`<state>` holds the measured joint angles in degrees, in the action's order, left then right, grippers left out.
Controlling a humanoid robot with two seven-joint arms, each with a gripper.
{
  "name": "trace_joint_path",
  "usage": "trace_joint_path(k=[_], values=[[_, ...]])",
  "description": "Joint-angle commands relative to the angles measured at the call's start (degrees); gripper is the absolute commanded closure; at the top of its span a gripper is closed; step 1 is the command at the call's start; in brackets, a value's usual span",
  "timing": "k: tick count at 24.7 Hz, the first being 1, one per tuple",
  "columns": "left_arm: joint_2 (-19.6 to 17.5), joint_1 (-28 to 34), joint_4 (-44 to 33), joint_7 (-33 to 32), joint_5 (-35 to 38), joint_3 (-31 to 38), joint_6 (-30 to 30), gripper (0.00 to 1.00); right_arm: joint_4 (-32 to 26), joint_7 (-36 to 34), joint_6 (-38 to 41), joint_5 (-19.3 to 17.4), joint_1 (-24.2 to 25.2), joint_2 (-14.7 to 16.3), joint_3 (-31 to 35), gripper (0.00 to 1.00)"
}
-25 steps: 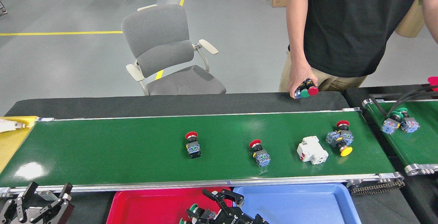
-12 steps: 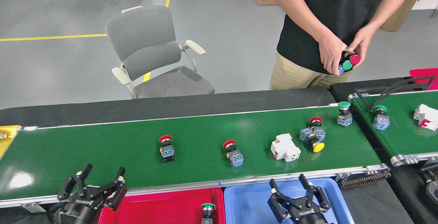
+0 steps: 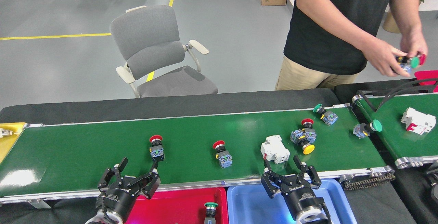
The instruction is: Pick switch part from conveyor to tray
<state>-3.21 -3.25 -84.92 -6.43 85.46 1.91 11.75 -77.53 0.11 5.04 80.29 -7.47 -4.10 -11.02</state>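
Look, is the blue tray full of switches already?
No, the blue tray shows only bare blue floor around the right gripper; one switch in view off the belt stands in the red tray.

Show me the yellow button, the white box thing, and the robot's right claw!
Yellow button (image 3: 308,149), head view, on its round yellow cap.
White box (image 3: 274,149), head view, on its top face.
Right claw (image 3: 285,166), head view, midway between its open fingertips.
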Motion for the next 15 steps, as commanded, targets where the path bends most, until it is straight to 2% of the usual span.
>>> trace_joint_path(k=[1,4,5,6,8,9,13,15], values=[[-0.22,-1.32,0.81,0.11,0.15,0.29,-0.23,0.00,2.56,0.24,-0.12,0.04,-2.72,-0.29,-1.81,0.00],[-0.31,-2.29,2.48,0.11,0.06,0.29,-0.23,0.00,7.66,0.24,-0.30,-0.05,-5.98,-1.70,-4.01,0.02],[-0.31,-2.64,3.27,0.11,0.15,0.29,-0.23,0.00,8.45,0.41,-0.21,-0.05,-6.68,-2.23,-4.10,0.09],[-0.31,-3.25,3.88,0.11,0.15,0.29,-0.32,0.00,8.62,0.50,-0.21,-0.05,-7.03,-2.40,-4.10,0.25],[-0.74,-4.92,5.81,0.11,0.15,0.29,-1.02,0.00,8.62,0.59,0.05,0.04,-7.21,-1.96,-4.36,0.62],[-0.83,-5.71,6.96,0.11,0.06,0.29,-1.64,0.00,8.62,0.59,0.14,0.04,-7.38,-1.79,-4.97,0.74],[-1.10,-7.39,10.12,0.19,0.15,0.29,-4.71,0.02,7.13,0.15,1.11,-0.49,-6.94,-0.38,-5.85,0.96],[-1.27,-7.47,10.74,0.37,0.15,0.29,-7.18,0.09,3.00,-0.20,3.83,-0.66,-5.36,0.76,-5.50,0.98]])
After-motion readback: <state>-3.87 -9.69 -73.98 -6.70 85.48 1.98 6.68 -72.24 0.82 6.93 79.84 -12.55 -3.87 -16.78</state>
